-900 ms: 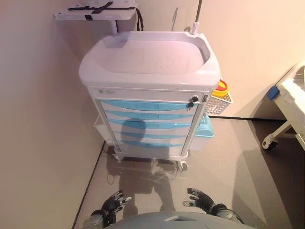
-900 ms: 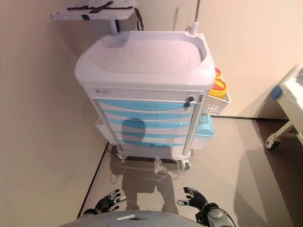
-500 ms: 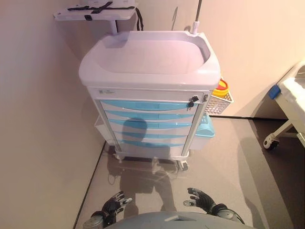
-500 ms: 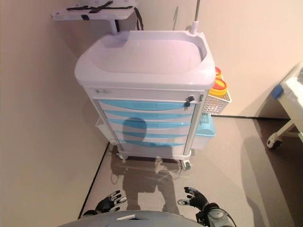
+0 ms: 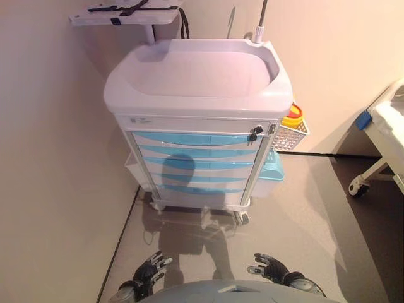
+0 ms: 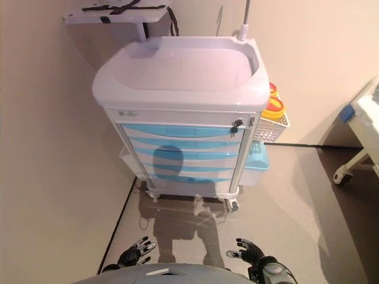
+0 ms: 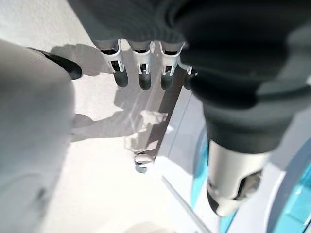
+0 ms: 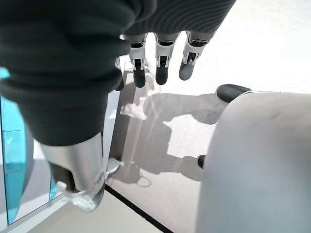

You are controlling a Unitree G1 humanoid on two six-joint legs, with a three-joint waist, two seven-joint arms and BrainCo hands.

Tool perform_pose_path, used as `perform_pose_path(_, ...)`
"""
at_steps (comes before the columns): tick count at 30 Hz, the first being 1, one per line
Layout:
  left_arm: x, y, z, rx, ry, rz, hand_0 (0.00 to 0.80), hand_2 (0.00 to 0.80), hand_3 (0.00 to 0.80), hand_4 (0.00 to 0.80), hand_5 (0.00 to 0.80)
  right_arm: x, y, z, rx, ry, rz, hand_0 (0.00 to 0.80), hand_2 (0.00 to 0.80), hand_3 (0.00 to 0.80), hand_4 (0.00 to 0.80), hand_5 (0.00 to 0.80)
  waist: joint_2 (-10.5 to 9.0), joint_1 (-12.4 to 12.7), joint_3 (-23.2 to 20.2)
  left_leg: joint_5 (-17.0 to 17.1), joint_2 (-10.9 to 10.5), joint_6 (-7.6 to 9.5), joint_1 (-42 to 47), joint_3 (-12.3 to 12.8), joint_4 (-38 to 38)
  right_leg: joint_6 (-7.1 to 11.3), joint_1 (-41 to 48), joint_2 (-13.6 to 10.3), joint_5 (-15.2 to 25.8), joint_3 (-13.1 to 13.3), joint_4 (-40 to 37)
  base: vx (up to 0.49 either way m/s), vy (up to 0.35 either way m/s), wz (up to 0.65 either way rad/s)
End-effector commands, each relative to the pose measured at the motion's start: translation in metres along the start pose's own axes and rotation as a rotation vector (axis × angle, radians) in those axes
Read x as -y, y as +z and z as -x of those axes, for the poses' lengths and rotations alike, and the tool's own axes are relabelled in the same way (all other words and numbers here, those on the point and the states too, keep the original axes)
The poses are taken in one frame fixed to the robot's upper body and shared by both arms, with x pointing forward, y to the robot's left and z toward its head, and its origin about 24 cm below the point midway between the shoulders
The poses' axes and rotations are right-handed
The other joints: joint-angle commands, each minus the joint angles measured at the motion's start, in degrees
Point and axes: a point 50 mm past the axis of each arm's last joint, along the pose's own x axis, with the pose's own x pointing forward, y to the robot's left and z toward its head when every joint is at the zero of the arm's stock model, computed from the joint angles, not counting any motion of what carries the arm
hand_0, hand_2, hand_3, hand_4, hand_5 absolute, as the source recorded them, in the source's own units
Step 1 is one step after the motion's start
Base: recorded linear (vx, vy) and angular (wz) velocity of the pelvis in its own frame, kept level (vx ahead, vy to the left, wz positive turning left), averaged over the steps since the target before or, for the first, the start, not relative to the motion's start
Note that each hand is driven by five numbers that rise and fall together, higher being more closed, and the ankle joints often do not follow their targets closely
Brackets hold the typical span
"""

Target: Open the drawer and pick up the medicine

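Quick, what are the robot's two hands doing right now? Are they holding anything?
Left hand: open, holding nothing, low in front of the cart.
Right hand: open, holding nothing, also low by the floor.

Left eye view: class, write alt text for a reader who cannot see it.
A white medical cart with five shut blue drawers stands against the wall. Low in front, the robot's left hand and right hand hang open and empty.

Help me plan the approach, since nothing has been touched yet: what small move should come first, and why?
Probably raise the right hand toward the top blue drawer of the cart. All drawers look closed, no medicine shows, and both hands, the left hand too, hang open low, well short of the cart.
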Motion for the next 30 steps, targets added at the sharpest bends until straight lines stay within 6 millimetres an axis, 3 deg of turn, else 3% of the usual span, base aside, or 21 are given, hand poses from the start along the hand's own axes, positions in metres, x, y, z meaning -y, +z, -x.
perform_pose_path(1, 0.007, 0.039, -0.011, 0.181, -0.026, 0.076, 0.000, 0.000, 0.000, 0.000, 0.000, -0.002, 0.004, -0.002, 0.013, 0.003, -0.010, 0.000, 0.000, 0.000, 0.000, 0.000, -1.86, -0.9, 1.9, -2.7, -3.6, 3.31, -1.5, 4.3, 1.6, 1.17, -2.0, -1.2, 1.2, -0.3, 3.7, 0.079, 0.044, -0.08)
perform_pose_path(5, 0.015, 0.073, -0.018, 0.319, -0.062, 0.134, 0.000, 0.000, 0.000, 0.000, 0.000, 0.003, 0.014, -0.002, 0.069, -0.024, 0.014, 0.000, 0.000, 0.000, 0.000, 0.000, -1.61, -2.2, 3.9, -3.7, -3.8, 3.89, -4.9, 4.8, 5.2, 0.82, -6.2, -1.6, 0.5, 1.1, 7.2, 0.006, 0.055, -0.16)
perform_pose_path(12, 0.053, 0.169, -0.022, 0.673, -0.208, 0.236, 0.000, 0.000, 0.000, 0.000, 0.000, 0.014, 0.064, -0.006, 0.248, -0.058, 0.050, 0.000, 0.000, 0.000, 0.000, 0.000, -1.95, -4.7, 11.6, -5.1, -4.2, 5.14, -15.5, 7.0, 14.5, 0.43, -17.6, -1.4, 0.1, 5.5, 15.4, -0.137, 0.051, -0.26)
perform_pose_path(14, 0.062, 0.189, -0.019, 0.744, -0.256, 0.261, 0.000, 0.000, 0.000, 0.000, 0.000, 0.015, 0.075, -0.006, 0.283, -0.060, 0.066, 0.000, 0.000, 0.000, 0.000, 0.000, -2.25, -5.0, 13.0, -5.2, -4.2, 5.37, -18.3, 7.4, 16.4, 0.50, -20.4, -1.3, 0.2, 6.5, 17.0, -0.163, 0.030, -0.37)
perform_pose_path(20, 0.091, 0.257, 0.004, 1.030, -0.510, 0.395, 0.000, 0.000, 0.000, 0.000, 0.000, 0.012, 0.104, -0.008, 0.392, -0.083, 0.035, 0.000, 0.000, 0.000, 0.000, 0.000, -4.19, -5.8, 16.7, -7.2, -4.0, 6.39, -28.6, 8.4, 24.7, 0.39, -30.3, 0.2, 0.3, 9.3, 22.8, -0.137, 0.006, -0.16)
perform_pose_path(30, 0.110, 0.347, 0.055, 1.323, -0.831, 0.494, 0.000, 0.000, 0.000, 0.000, 0.000, 0.007, 0.116, -0.007, 0.450, -0.072, 0.009, 0.000, 0.000, 0.000, 0.000, 0.000, -7.41, -8.0, 19.4, -10.5, -2.8, 6.30, -38.1, 8.8, 32.9, -0.52, -38.0, 2.9, 1.2, 11.7, 25.4, -0.029, -0.010, -0.12)
